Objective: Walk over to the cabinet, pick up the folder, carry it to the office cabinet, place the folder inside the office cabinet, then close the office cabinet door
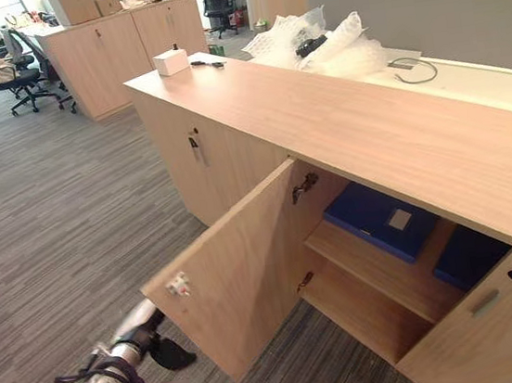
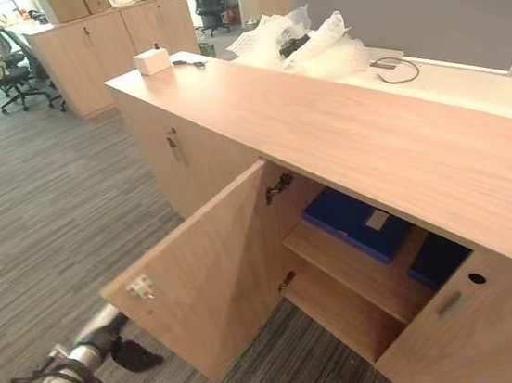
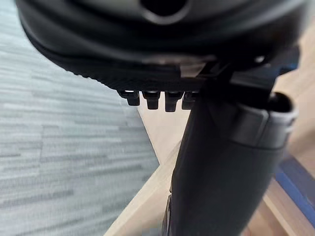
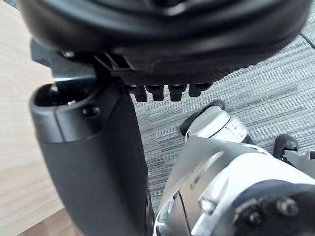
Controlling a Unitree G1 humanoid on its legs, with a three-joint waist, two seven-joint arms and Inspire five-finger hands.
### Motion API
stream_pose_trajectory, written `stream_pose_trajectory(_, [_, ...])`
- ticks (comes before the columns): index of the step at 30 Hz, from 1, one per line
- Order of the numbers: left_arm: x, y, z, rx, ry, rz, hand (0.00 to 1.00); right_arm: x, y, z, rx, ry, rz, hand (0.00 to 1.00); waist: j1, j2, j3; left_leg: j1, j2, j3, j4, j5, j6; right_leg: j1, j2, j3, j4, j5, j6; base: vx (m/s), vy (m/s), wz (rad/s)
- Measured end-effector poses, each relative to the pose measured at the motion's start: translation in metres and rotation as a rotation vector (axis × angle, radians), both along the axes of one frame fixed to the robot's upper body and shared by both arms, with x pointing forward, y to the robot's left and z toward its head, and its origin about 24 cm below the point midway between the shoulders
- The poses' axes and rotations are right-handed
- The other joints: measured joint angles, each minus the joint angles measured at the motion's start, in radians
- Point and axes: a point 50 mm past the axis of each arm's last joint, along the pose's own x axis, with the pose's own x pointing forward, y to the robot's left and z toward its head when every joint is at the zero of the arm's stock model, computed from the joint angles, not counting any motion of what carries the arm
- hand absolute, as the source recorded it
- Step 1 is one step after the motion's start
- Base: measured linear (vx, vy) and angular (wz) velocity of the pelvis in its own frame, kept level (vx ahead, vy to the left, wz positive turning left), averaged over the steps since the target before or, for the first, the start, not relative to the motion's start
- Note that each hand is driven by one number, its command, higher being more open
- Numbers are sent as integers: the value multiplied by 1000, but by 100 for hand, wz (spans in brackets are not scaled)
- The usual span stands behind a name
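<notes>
My left hand (image 1: 170, 352), fingers straight and empty, is just beside the open light wooden cabinet door (image 1: 239, 278). The flat blue folder (image 1: 376, 219) lies beyond it, on the shelf. If I push near the door's edge, the hand may slip off.

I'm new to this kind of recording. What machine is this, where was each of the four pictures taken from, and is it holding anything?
This is a two-legged humanoid robot with dark, fingered hands. The two wide pictures come from a stereo camera on its head, looking down. The two close, dark ones come from cameras on its wrists, each looking along its own hand.

In front stands a wooden office cabinet with its door open. A blue folder lies on the shelf inside, with a second blue folder beside it. On top sits a small white box, and crumpled plastic wrap lies at the back edge.

The left hand hangs low by the door's outer face. The right hand shows over carpet. Both are open and hold nothing.
</notes>
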Motion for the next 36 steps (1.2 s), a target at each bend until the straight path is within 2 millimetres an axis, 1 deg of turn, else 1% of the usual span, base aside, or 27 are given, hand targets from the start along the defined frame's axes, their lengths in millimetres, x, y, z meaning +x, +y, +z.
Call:
stream_pose_trajectory(1, [-4,-11,-2,17,6,-91,100,1,-1,0,-1,0,12,100,-8,0,1,-2,-2,1,3,-1,4,-1,-2,2,-1,8,-1,-26,72,-6])
stream_pose_trajectory(2, [-10,-27,-3,24,1,-231,100,3,-1,0,-2,-1,26,100,-19,-1,3,-3,-5,5,5,-3,8,-3,-6,6,-2,14,0,-14,45,-9])
stream_pose_trajectory(3, [-12,-35,-2,19,-6,-292,100,4,-1,0,-2,-2,34,100,-26,-4,4,-4,-7,9,5,-4,9,-4,-8,7,-2,15,1,-10,60,-19])
stream_pose_trajectory(4, [-15,-54,-1,11,-41,-404,100,8,0,-1,1,-1,61,100,-47,-10,4,-6,-10,15,6,-5,12,-11,-10,12,-3,16,1,1,46,-21])
stream_pose_trajectory(5, [-16,-60,1,-2,-60,-449,100,8,0,-1,3,0,63,100,-52,-15,2,-6,-10,18,6,-5,12,-14,-11,15,-4,16,1,9,43,-20])
stream_pose_trajectory(6, [-16,-70,7,-20,-99,-517,100,9,1,-1,6,1,72,100,-64,-21,-2,-7,-10,21,6,-5,12,-16,-9,18,-4,16,1,22,24,-10])
stream_pose_trajectory(7, [-14,-83,17,-56,-160,-598,100,9,2,-1,4,4,80,100,-77,-26,-4,-6,-10,22,5,-6,11,-17,-8,20,-5,16,1,34,24,-5])
stream_pose_trajectory(8, [-13,-90,23,-74,-196,-639,100,8,1,-1,1,5,82,100,-84,-27,-5,-6,-10,22,5,-6,11,-17,-8,21,-5,16,1,46,26,-3])
stream_pose_trajectory(9, [-11,-102,35,-106,-269,-705,100,9,0,-1,-5,5,85,100,-97,-27,-5,-4,-9,22,3,-5,11,-17,-7,22,-6,16,1,51,26,-4])
stream_pose_trajectory(10, [-8,-110,45,-135,-329,-752,100,8,0,-1,-7,9,89,100,-98,-22,-7,-3,-8,24,2,-5,11,-17,-4,23,-7,15,1,46,22,-4])
stream_pose_trajectory(12, [-5,-116,53,-155,-379,-786,100,7,1,-1,-4,15,98,100,-99,-16,-12,-2,-5,25,1,-1,13,-17,1,24,-11,15,1,54,16,-2])
stream_pose_trajectory(15, [-4,-114,53,-126,-380,-809,100,9,-2,-1,-13,12,111,100,-108,-1,-21,-1,-1,25,-2,0,10,-17,7,23,-15,13,-3,44,10,0])
stream_pose_trajectory(17, [-5,-112,52,-102,-371,-823,100,10,-3,-1,-20,11,122,100,-115,1,-22,1,2,25,-3,-1,8,-16,11,24,-17,13,-3,38,9,-1])
stream_pose_trajectory(20, [-6,-112,50,-105,-368,-819,100,16,-2,-1,-15,4,131,100,-119,-4,-19,8,7,38,1,-4,5,-28,16,31,-11,12,-4,31,11,-14])
stream_pose_trajectory(22, [-5,-115,46,-118,-367,-789,100,24,-1,-2,-12,-12,140,100,-119,-7,-16,9,14,72,6,-11,-4,-61,12,21,28,12,-5,-22,9,-56])
stream_pose_trajectory(23, [-2,-118,40,-136,-360,-745,100,31,-1,-3,-12,-28,145,100,-123,-15,-8,10,19,108,17,-22,-8,-88,-4,-54,69,1,-24,-33,-1,-58])
stream_pose_trajectory(24, [-2,-119,38,-140,-356,-734,100,32,-1,-3,-12,-29,146,100,-126,-18,-6,10,19,112,21,-25,-7,-88,-8,-71,72,-2,-27,-39,-14,-55])
stream_pose_trajectory(25, [-1,-121,30,-155,-337,-696,100,33,-2,-3,-14,-31,153,100,-140,-17,-2,7,22,123,36,-35,-9,-87,-13,-101,75,-9,-38,-20,-8,-24])
stream_pose_trajectory(27, [0,-122,18,-159,-297,-646,100,34,-3,-2,-17,-28,156,100,-156,-21,1,8,31,146,49,-43,-16,-83,-1,-99,49,-9,-38,-14,-3,-38])
stream_pose_trajectory(30, [1,-116,-3,-133,-222,-556,100,31,-2,-3,-15,-7,150,100,-159,-11,4,8,70,196,65,-53,-32,-70,60,-68,-37,29,-39,26,-43,-50])
stream_pose_trajectory(31, [1,-113,-12,-124,-192,-523,100,29,-1,-3,-12,4,148,100,-160,-8,5,6,91,216,84,-63,-47,-63,85,-54,-67,41,-40,56,-99,-44])
stream_pose_trajectory(32, [1,-112,-16,-119,-176,-504,100,29,-1,-3,-12,6,147,100,-160,-6,7,0,105,225,109,-76,-55,-61,96,-48,-76,44,-42,75,-129,-47])
stream_pose_trajectory(34, [6,-111,-33,-101,-116,-430,100,29,-2,-3,-16,14,144,100,-161,4,19,-46,181,247,281,-139,-74,-48,132,-23,-95,42,-47,101,-174,-43])
stream_pose_trajectory(35, [8,-110,-36,-101,-104,-393,100,30,-3,-3,-19,13,143,100,-161,5,20,-61,199,251,331,-145,-76,-47,139,-13,-96,41,-49,121,-179,-53])
stream_pose_trajectory(36, [12,-108,-42,-112,-90,-309,100,33,-4,-3,-25,9,142,100,-162,4,27,-84,236,263,432,-150,-72,-42,151,12,-99,38,-57,129,-169,-70])
